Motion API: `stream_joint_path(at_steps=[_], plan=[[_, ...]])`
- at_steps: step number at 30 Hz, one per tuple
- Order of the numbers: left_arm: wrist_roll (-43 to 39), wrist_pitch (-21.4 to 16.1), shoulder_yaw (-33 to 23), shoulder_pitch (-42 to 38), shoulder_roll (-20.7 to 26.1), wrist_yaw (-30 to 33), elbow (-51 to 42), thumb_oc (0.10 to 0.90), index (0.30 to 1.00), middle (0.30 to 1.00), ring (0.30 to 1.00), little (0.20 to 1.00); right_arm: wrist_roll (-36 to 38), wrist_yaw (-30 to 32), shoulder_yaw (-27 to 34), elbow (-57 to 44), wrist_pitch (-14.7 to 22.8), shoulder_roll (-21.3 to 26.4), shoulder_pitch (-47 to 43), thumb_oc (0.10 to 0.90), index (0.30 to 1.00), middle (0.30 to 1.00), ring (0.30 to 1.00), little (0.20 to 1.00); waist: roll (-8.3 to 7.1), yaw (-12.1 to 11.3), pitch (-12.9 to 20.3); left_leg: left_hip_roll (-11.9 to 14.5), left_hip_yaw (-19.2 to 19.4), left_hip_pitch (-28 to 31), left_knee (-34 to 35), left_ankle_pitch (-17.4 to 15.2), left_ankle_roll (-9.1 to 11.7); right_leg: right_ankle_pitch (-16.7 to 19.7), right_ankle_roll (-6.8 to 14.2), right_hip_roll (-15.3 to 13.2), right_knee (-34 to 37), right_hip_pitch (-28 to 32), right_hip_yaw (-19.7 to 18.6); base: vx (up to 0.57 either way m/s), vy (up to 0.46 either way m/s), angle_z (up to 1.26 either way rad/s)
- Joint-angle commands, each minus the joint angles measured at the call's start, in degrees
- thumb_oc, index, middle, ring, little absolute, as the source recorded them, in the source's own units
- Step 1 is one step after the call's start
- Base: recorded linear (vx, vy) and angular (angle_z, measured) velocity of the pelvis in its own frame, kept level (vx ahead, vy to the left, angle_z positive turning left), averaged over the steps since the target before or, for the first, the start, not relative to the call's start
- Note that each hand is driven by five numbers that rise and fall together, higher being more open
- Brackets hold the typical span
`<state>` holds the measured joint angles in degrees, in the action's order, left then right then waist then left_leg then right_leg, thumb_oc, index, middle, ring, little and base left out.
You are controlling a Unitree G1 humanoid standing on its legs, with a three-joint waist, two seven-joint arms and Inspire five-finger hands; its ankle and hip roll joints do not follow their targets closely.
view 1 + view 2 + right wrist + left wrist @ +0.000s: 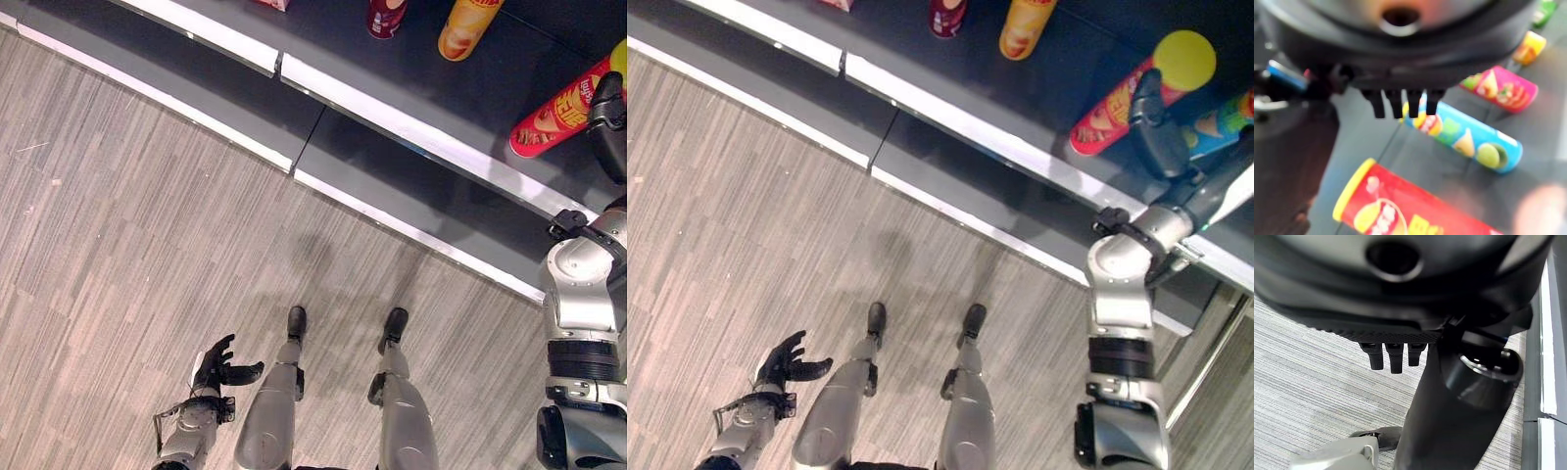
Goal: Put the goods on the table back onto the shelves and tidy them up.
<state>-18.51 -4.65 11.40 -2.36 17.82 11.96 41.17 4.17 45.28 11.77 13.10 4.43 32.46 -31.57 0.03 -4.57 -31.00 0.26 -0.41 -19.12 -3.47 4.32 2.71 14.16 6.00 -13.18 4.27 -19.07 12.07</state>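
Right now the red chip can w/ yellow lid (pixel 1127 98) is standing upright on the dark shelf (pixel 1019 108), lid end up. The right hand (pixel 1151 122) is reaching over it; in the right eye view the dark fingers are lying along the can's lid end, touching or just above it, can't tell which. Whether the fingers are curling round it or staying straight: can't tell. In the right wrist view the fingers (pixel 1400 103) are showing only as short tips hanging above the can, w/ no visible wrap.

The left eye view is cutting the can off near the frame's edge, so the lid is barely showing there; the right eye view is showing the whole lid. The right wrist view is adding what the head views mostly aren't: a blue chip can (pixel 1464 137) standing just beyond the red one, then a pink can (pixel 1503 88) further on, and a small yellow-orange can (pixel 1529 47) past that, all standing upright, apart from each other. The right eye view is catching just a sliver of the blue can beside the right arm.

Further left on the shelf an orange can (pixel 1024 29) and a dark red can (pixel 947 18) are standing near each other.

The left hand (pixel 220 364) is hanging low over the grey plank floor (pixel 118 215), fingers spread and relaxed, holding nothing.
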Motion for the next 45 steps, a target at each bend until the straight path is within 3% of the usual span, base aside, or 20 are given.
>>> stream_joint_path(at_steps=[1,4,12,17,27,45], plan=[[-1.3,-0.7,-2.0,4.5,2.1,0.7,0.4,0.8,0.9,0.9,0.9,0.9,0.1,-1.1,2.4,-4.0,6.0,2.3,1.0,0.8,0.9,0.9,0.9,0.9,-0.74,0.3,3.0,1.2,-1.6,-1.4,-2.2,-4.8,0.9,-4.7,5.8,-2.9,-4.8,-0.4,-1.6,0.0,0.0,0.0],[-1.4,-0.4,-2.7,4.8,1.0,0.9,0.4,0.8,0.9,0.9,0.9,0.9,0.4,-3.9,2.5,-6.2,6.1,-1.4,7.5,0.8,0.9,0.9,0.9,0.9,-1.1,1.3,2.6,1.7,-1.7,-1.1,-0.6,-4.0,1.3,-4.9,5.9,-2.7,-4.8,-0.7,-1.2,0.0,0.0,0.0],[-1.7,-0.5,-3.5,5.2,1.0,0.8,-0.5,0.8,0.9,0.9,0.9,0.9,2.5,-7.8,0.9,-3.7,6.0,-0.9,10.5,0.8,0.9,0.9,0.9,0.9,-1.95,1.8,2.0,2.2,-1.6,-1.0,0.5,-3.3,1.6,-4.9,5.9,-2.4,-4.8,-1.1,-1.1,0.0,-0.002,-0.01],[-2.3,-0.8,-4.4,5.8,1.6,0.4,-1.8,0.8,0.9,0.9,0.9,0.9,6.4,-11.9,-1.0,0.3,6.1,2.3,10.9,0.8,0.9,0.9,0.9,0.9,-2.76,1.7,1.6,2.7,-1.5,-1.0,1.4,-2.6,2.0,-4.7,6.0,-2.1,-4.6,-1.3,-0.9,0.0,-0.004,-0.01],[-2.0,-2.0,-4.3,7.7,2.4,-0.8,-2.6,0.8,0.9,0.9,0.9,0.9,8.0,-18.0,-5.3,10.4,5.7,15.1,8.5,0.8,0.9,0.9,0.9,0.9,-3.86,0.9,1.2,3.4,-1.3,-0.8,2.1,-2.2,2.6,-4.8,6.2,-1.7,-4.7,-1.4,-0.4,0.0,-0.005,0.0],[-2.2,-3.3,-3.5,9.0,2.7,-1.5,-1.9,0.8,0.9,0.9,0.9,0.9,3.2,-21.2,-14.1,16.7,4.4,24.0,2.4,0.8,0.9,0.9,0.9,0.9,-3.44,-0.3,1.2,3.8,-1.3,-1.0,2.6,-1.6,3.0,-4.7,6.2,-1.5,-4.6,-1.6,0.2,0.0,-0.004,-0.01]])
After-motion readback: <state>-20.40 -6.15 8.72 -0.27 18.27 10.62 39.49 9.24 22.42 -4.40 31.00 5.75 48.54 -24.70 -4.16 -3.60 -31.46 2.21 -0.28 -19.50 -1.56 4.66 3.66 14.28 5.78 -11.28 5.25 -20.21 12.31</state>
